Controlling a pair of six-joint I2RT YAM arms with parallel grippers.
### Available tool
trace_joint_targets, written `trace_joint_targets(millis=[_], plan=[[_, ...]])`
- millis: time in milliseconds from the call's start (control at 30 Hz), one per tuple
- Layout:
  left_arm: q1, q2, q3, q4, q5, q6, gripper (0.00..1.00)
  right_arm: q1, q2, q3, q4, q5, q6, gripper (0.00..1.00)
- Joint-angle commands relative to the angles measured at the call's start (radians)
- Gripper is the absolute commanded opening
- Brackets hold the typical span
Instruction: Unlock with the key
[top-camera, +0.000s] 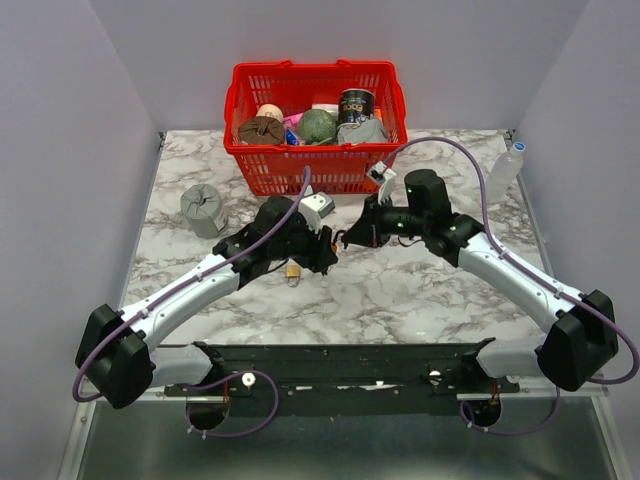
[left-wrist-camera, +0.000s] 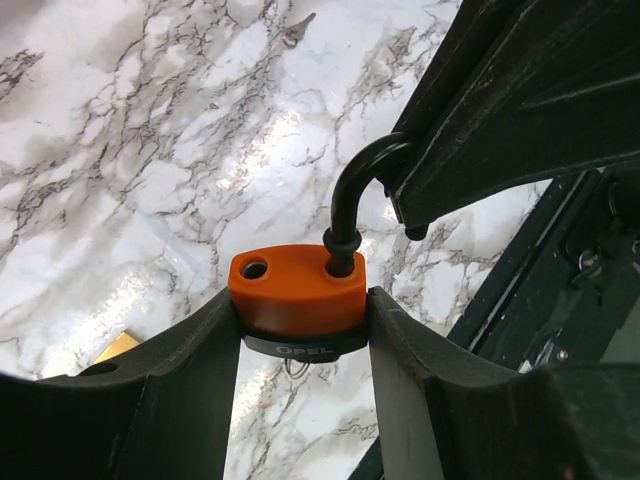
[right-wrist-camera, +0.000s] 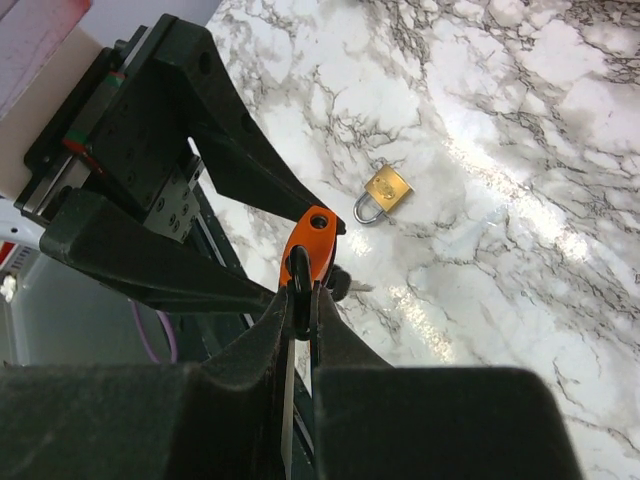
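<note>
Marble tabletop. Key apparently sat under orange padlock, mostly hidden. Left gripper clamped padlock body. Right gripper pinched shackle, one leg clear of its hole. Unlocking looked done. Brass padlock lay apart.

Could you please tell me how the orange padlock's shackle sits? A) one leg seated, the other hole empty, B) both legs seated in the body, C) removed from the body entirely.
A: the left wrist view shows the shackle seated in one hole of the orange padlock while the other hole gapes empty.
</note>
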Motion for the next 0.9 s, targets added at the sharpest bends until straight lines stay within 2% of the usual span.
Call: trace_joint_targets(millis=[0, 133, 233, 267, 333, 367, 467, 700, 867], plan=[[0.005, 0.001, 0.039, -0.036, -0.123, 0.014, 0.00, 0.006, -0.019, 0.001, 0.030, 0.034, 0.043, 0.01], [0.005, 0.005, 0.041, -0.039, -0.107, 0.014, 0.00, 0.006, -0.041, -0.009, 0.024, 0.072, 0.041, 0.06], [0.005, -0.001, 0.041, -0.044, -0.104, 0.018, 0.00, 0.006, -0.057, -0.017, 0.015, 0.100, 0.037, 0.21], [0.005, -0.003, 0.041, -0.046, -0.103, 0.020, 0.00, 0.006, -0.068, -0.020, 0.014, 0.110, 0.035, 0.29], [0.005, -0.007, 0.038, -0.046, -0.088, 0.023, 0.00, 0.006, -0.080, -0.025, 0.011, 0.120, 0.032, 0.39], [0.005, -0.009, 0.036, -0.046, -0.078, 0.026, 0.00, 0.006, -0.089, -0.028, 0.008, 0.127, 0.030, 0.49], [0.004, -0.006, 0.038, -0.056, -0.046, 0.054, 0.00, 0.004, -0.104, -0.031, 0.001, 0.143, 0.021, 0.63], [0.007, -0.032, 0.030, -0.127, -0.020, 0.066, 0.00, 0.006, -0.169, -0.060, -0.013, 0.199, -0.011, 0.76], [0.028, -0.065, 0.001, -0.199, 0.069, -0.015, 0.00, 0.006, -0.210, -0.086, -0.024, 0.227, -0.031, 0.81]])
